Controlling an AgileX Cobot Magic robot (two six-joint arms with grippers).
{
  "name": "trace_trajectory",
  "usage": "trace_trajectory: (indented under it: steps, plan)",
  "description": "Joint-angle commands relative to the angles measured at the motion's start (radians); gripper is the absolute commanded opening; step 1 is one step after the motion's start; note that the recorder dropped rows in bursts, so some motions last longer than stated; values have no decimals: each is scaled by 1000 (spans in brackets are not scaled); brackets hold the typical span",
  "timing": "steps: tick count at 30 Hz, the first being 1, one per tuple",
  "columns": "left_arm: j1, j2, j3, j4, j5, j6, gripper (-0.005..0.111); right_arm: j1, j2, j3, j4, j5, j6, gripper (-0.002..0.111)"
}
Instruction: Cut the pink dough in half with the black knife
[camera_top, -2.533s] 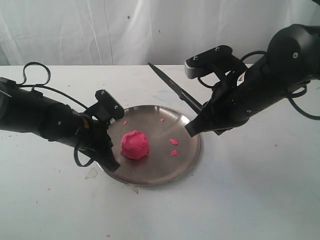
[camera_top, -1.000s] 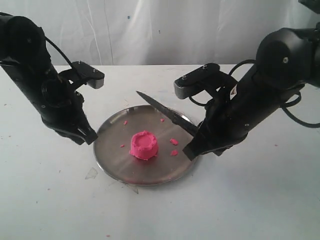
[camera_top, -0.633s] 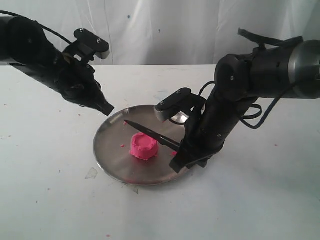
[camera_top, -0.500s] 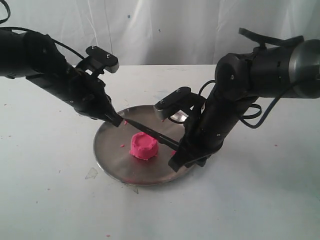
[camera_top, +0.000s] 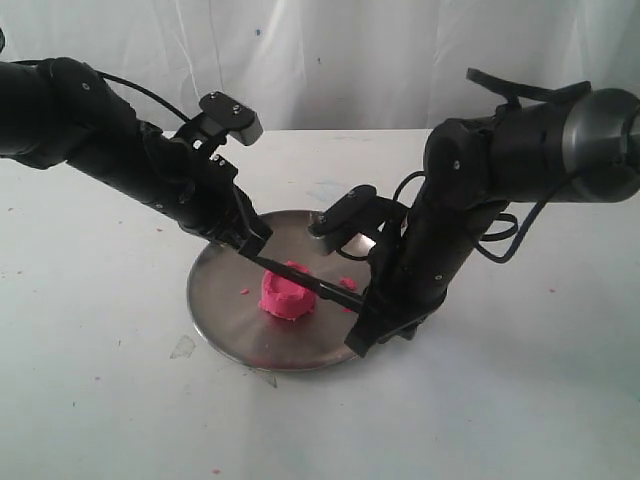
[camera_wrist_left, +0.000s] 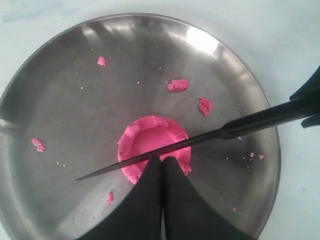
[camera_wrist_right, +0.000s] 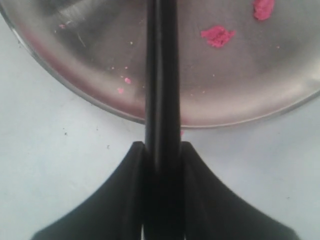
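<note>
at centre frame, on the steel plate (camera_top: 215, 320), my right gripper (camera_wrist_right: 162, 150) clamps the black knife (camera_wrist_left: 200, 139) across the pink dough (camera_wrist_left: 150, 145); my left gripper (camera_wrist_left: 162, 167), fingers pressed together, meets the blade. uneven pressing could skid the lump and cut it unequally.

Dough (camera_wrist_left: 152, 145) on plate (camera_wrist_left: 65, 90) centre; knife (camera_wrist_left: 200, 137) lying across dough; crumbs (camera_wrist_left: 178, 85) scattered around.

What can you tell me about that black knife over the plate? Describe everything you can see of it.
The black knife is slim and all black, with a long blade narrowing to a sharp point. The right gripper clamps its handle. The blade lies across the top of the pink dough, and the left gripper's shut fingers meet it near the tip.
</note>
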Motion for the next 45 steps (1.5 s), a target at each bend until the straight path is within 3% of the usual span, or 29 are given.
trace_trajectory:
  steps: [1,13,33,45]
  plan:
    - [-4,32,10,-25,-23,48,0,1,10,-4,-7,2,-27,0]
    - [-4,58,12,-85,-101,54,0,1,18,-4,-9,-78,-27,0]
    - [-4,129,12,-85,-123,54,0,1,55,10,-9,-63,7,0]
    - [-4,140,12,-146,-214,58,0,1,55,10,-7,-63,11,0]
